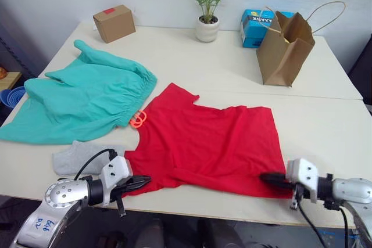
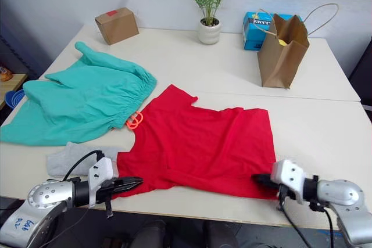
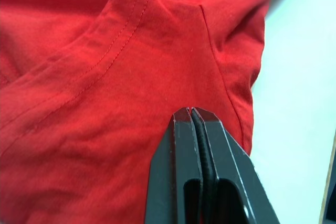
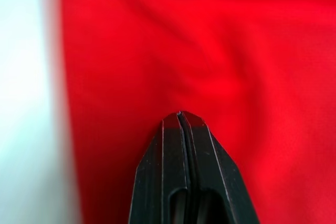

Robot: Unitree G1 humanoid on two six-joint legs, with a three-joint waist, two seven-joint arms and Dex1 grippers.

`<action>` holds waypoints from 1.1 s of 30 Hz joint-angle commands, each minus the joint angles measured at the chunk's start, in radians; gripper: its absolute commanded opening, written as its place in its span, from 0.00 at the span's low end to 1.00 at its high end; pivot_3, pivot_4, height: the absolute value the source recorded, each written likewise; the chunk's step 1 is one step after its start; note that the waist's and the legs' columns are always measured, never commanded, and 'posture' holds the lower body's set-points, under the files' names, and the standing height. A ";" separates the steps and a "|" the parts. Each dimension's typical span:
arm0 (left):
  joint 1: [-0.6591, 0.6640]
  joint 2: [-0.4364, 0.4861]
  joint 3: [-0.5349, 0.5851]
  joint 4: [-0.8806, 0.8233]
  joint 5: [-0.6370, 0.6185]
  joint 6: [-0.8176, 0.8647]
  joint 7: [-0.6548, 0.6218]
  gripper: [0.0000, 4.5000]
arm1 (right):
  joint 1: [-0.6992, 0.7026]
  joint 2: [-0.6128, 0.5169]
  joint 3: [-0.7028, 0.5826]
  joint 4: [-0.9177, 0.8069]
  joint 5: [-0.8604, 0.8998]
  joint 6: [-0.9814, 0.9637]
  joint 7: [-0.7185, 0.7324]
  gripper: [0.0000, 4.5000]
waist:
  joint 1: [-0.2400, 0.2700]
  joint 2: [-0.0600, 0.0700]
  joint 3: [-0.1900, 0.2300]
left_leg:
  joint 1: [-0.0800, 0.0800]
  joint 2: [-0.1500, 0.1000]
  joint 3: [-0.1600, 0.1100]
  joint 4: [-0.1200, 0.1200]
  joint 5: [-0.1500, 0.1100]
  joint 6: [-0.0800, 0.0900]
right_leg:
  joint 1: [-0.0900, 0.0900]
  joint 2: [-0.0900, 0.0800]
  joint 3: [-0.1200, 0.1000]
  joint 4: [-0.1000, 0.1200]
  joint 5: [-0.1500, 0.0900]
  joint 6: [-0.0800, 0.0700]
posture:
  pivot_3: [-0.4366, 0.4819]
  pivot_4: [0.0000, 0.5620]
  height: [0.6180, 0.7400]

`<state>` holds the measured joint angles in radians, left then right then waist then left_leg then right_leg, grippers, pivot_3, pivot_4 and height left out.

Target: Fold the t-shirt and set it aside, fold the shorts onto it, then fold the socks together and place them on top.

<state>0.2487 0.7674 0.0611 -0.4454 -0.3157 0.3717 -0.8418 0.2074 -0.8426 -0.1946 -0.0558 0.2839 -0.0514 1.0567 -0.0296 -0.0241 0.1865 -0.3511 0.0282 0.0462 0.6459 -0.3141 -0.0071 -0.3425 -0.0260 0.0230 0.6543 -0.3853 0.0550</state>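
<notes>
The red t-shirt [image 1: 209, 143] lies spread on the white table [image 1: 325, 126], its near hem partly folded over. My left gripper [image 1: 144, 179] is shut at the shirt's near-left corner, and its closed tips [image 3: 190, 110] rest on the red cloth by a sleeve seam. At the near-right corner my right gripper [image 1: 264, 176] is shut in the same way, tips [image 4: 180, 114] on the cloth. The teal-green shorts [image 1: 81, 100] lie to the left, orange drawstring [image 1: 138, 119] touching the shirt. A grey sock [image 1: 81, 158] lies just in front of the shorts, beside my left gripper.
Along the far edge stand a cardboard box [image 1: 114, 22], a potted plant [image 1: 207, 21], a blue carton [image 1: 254, 25] and a brown paper bag [image 1: 285, 47]. Blue bowls [image 1: 11, 95] sit off the table's left side. Bare table lies right of the shirt.
</notes>
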 commanded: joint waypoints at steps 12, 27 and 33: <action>0.021 0.000 0.118 0.072 -0.054 -0.159 -0.083 0.01 | -0.050 -0.080 -0.139 0.104 0.232 -0.015 0.215 0.00 | -0.003 0.008 -0.001 | 0.000 0.001 0.000 0.000 0.000 0.000 | -0.002 0.000 0.000 0.000 -0.001 -0.001 | 0.48 0.27 1.00; 0.014 0.020 0.022 0.043 0.026 -0.063 -0.048 0.01 | 0.011 -0.020 0.045 -0.124 0.074 0.032 0.125 0.00 | -0.001 0.007 0.000 | -0.003 0.000 -0.002 0.000 -0.001 0.001 | -0.005 0.000 -0.003 -0.002 0.000 0.000 | 0.48 0.27 1.00; 0.041 0.017 0.129 0.107 -0.010 -0.191 -0.078 0.01 | 0.007 -0.101 -0.100 0.089 0.110 -0.063 0.216 0.00 | -0.001 0.007 0.000 | -0.001 0.000 -0.002 0.000 -0.001 0.001 | -0.003 0.000 -0.003 -0.002 -0.001 -0.001 | 0.48 0.27 1.00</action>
<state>0.2816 0.7749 0.1636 -0.3379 -0.3080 0.2052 -0.8950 0.2125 -0.9400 -0.2614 0.0464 0.3589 -0.0913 1.2432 -0.0303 -0.0169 0.1868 -0.3519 0.0287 0.0442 0.6457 -0.3153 -0.0063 -0.3456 -0.0260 0.0202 0.6528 -0.3863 0.0533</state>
